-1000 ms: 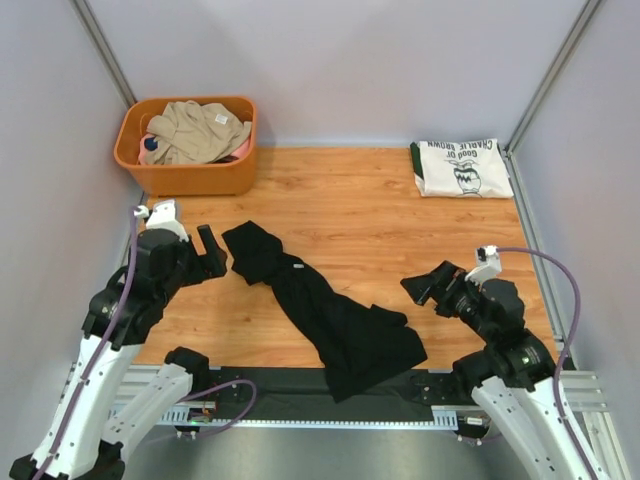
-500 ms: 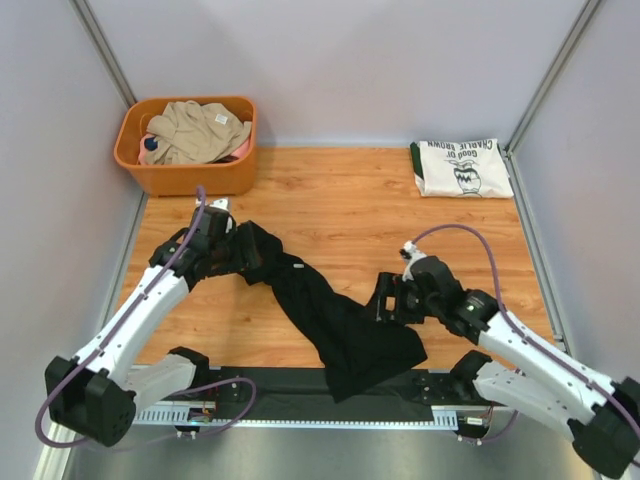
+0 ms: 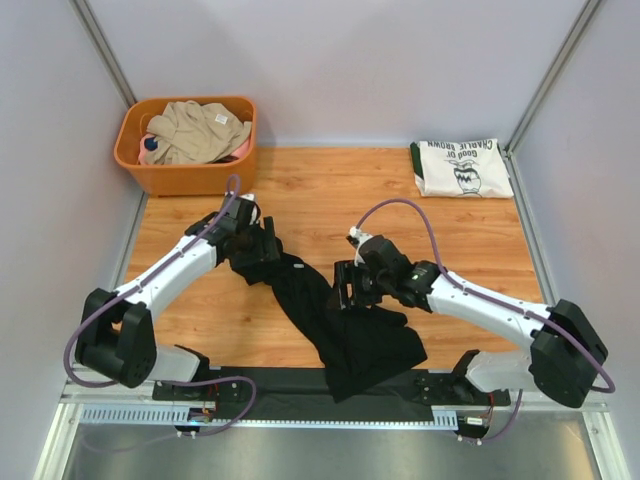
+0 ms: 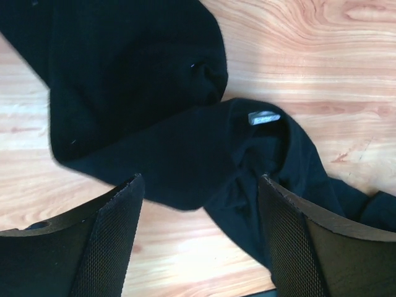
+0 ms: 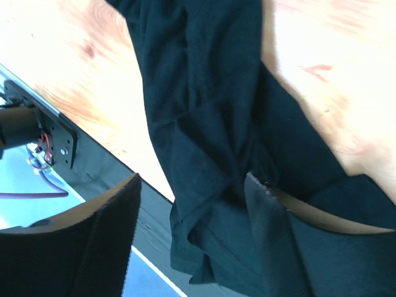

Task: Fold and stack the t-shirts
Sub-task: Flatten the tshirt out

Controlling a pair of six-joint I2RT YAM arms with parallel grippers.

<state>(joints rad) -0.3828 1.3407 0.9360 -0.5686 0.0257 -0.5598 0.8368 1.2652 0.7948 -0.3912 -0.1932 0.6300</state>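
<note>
The black t-shirt (image 3: 340, 320) lies crumpled in a diagonal strip from mid-left to the table's front edge, its lower end hanging over that edge. My left gripper (image 3: 262, 243) is open just above its upper end; in the left wrist view the collar label (image 4: 263, 117) shows between the fingers (image 4: 111, 241). My right gripper (image 3: 347, 287) is open above the shirt's middle; the right wrist view shows bunched black folds (image 5: 210, 142) between its fingers (image 5: 278, 241). The white "Charlie Brown" t-shirt (image 3: 460, 167) lies folded at the back right.
An orange basket (image 3: 190, 175) holding beige cloth (image 3: 195, 130) stands at the back left corner. Grey walls close in three sides. A black metal rail (image 3: 300, 385) runs along the table's front edge.
Both arms have reached from near their bases inward over the black shirt: the left to its upper end, the right to its middle. The shirt has not moved.
</note>
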